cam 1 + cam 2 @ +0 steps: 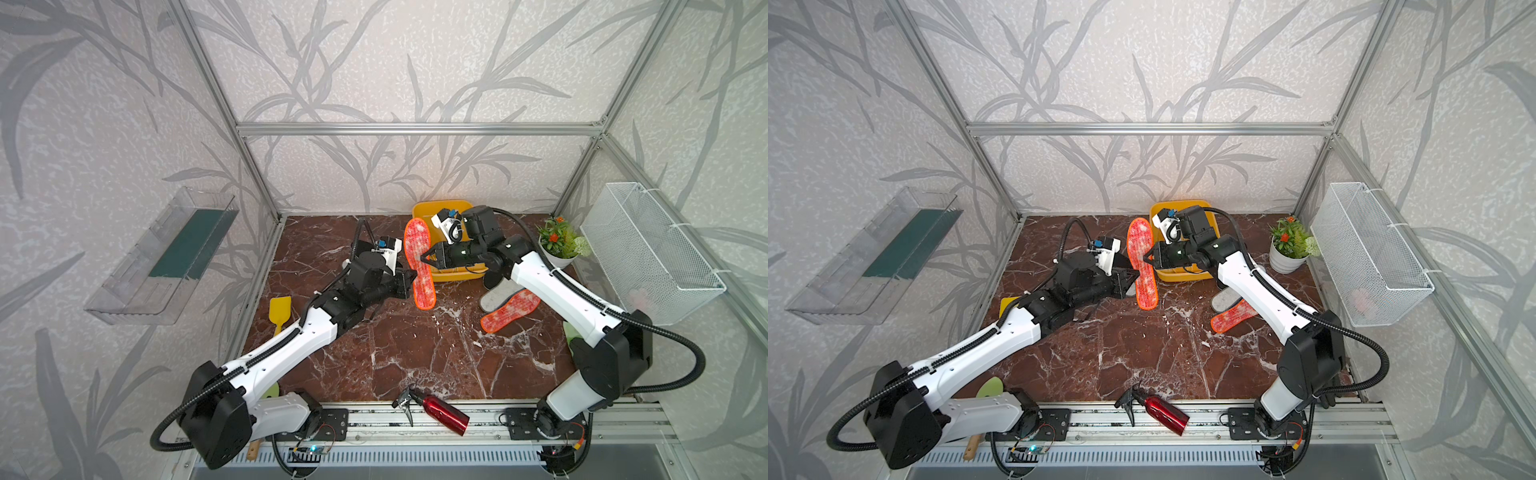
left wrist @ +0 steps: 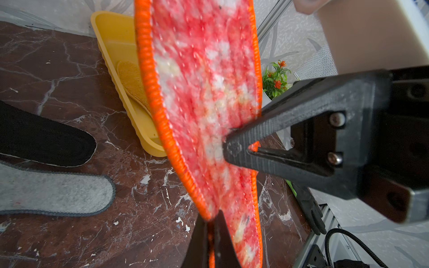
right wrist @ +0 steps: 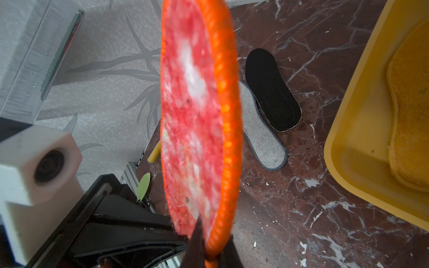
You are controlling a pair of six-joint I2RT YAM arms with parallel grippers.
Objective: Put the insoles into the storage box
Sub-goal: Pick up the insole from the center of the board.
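A red-orange mottled insole (image 1: pixel 419 266) (image 1: pixel 1142 266) hangs in the air just left of the yellow storage box (image 1: pixel 428 208) (image 1: pixel 1167 205). My left gripper (image 1: pixel 413 276) (image 2: pixel 212 232) is shut on one long edge of it. On the opposite edge, my right gripper (image 1: pixel 426 255) (image 3: pixel 209 239) is shut on the orange rim. A yellow-orange insole (image 2: pixel 132 81) (image 3: pixel 411 116) lies inside the box. On the table right of the box lie a second red-orange insole (image 1: pixel 510 311), a grey felt insole (image 1: pixel 496 293) and a black insole (image 1: pixel 492 280), partly under my right arm. Another black insole (image 3: pixel 271 90) and grey insole (image 3: pixel 262 134) lie beyond the held one.
A red spray bottle (image 1: pixel 440 411) lies at the table's front edge. A potted plant (image 1: pixel 559 243) stands at the back right beside a white wire basket (image 1: pixel 648 253). A clear tray (image 1: pixel 166 257) hangs on the left wall, above a yellow scraper (image 1: pixel 277 313).
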